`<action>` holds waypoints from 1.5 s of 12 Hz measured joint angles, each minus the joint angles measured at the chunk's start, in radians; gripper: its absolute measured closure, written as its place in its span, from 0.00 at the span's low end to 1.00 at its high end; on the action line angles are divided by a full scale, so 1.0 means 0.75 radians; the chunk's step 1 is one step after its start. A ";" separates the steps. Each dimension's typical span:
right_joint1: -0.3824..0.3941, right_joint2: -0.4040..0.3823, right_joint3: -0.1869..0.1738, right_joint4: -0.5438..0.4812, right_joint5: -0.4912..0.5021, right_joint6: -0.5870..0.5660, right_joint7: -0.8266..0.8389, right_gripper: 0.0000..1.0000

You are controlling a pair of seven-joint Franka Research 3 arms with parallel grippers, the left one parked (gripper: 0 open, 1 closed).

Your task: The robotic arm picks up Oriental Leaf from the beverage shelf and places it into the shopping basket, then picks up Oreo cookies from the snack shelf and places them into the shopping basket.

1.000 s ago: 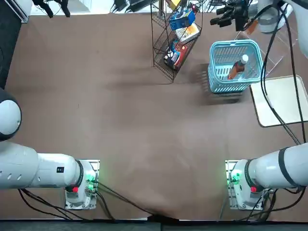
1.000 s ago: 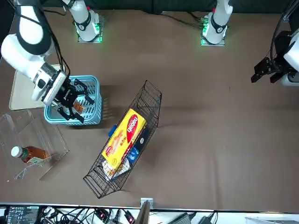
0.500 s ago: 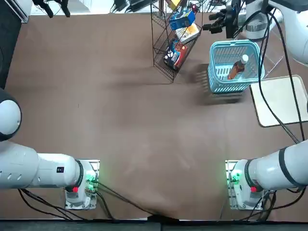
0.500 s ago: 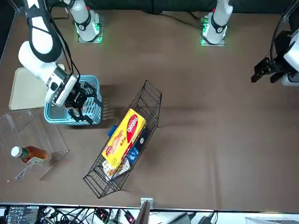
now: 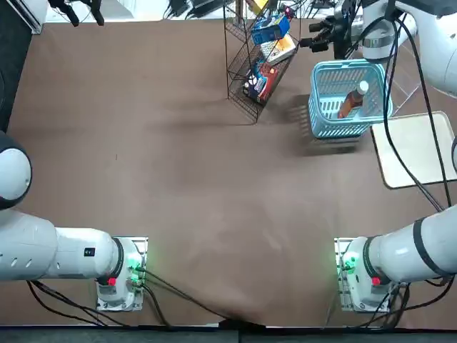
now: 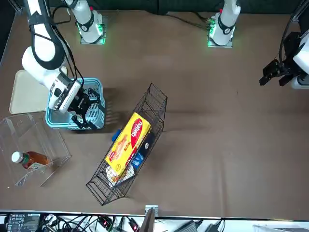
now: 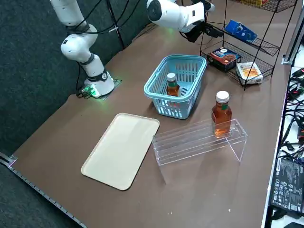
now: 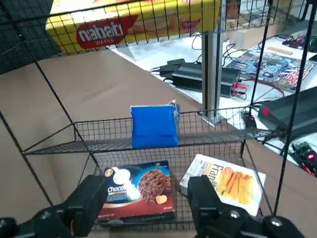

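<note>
My right gripper (image 5: pixel 309 36) hangs open beside the far corner of the turquoise shopping basket (image 5: pixel 319 118), pointing at the black wire snack shelf (image 5: pixel 243 78). In the wrist view the two fingers (image 8: pixel 93 194) frame the shelf, and the gripper (image 8: pixel 147 192) holds nothing. The blue Oreo cookies packet (image 8: pixel 154 126) stands on the middle tier (image 5: pixel 270 30), straight ahead of the gripper and apart from it. One Oriental Leaf bottle (image 5: pixel 352 100) leans inside the basket (image 7: pixel 156 95). Another bottle (image 7: pixel 221 114) stands on the clear beverage shelf (image 7: pixel 190 142).
A dark red chocolate-cookie packet (image 8: pixel 136 191) and a white snack packet (image 8: pixel 223 183) lie on the shelf's bottom tier. A yellow box (image 8: pixel 133 22) fills the top tier. A beige tray (image 5: pixel 418 150) lies on the table near the basket.
The gripper has moved slightly down and toward the snack shelf. The bottle in the basket has not moved.
</note>
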 joint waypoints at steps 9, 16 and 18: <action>0.072 0.177 0.001 0.204 0.015 0.079 0.000 0.00; 0.116 0.251 0.001 0.303 0.048 0.086 0.000 0.00; 0.123 0.262 0.001 0.315 0.054 0.087 0.000 0.00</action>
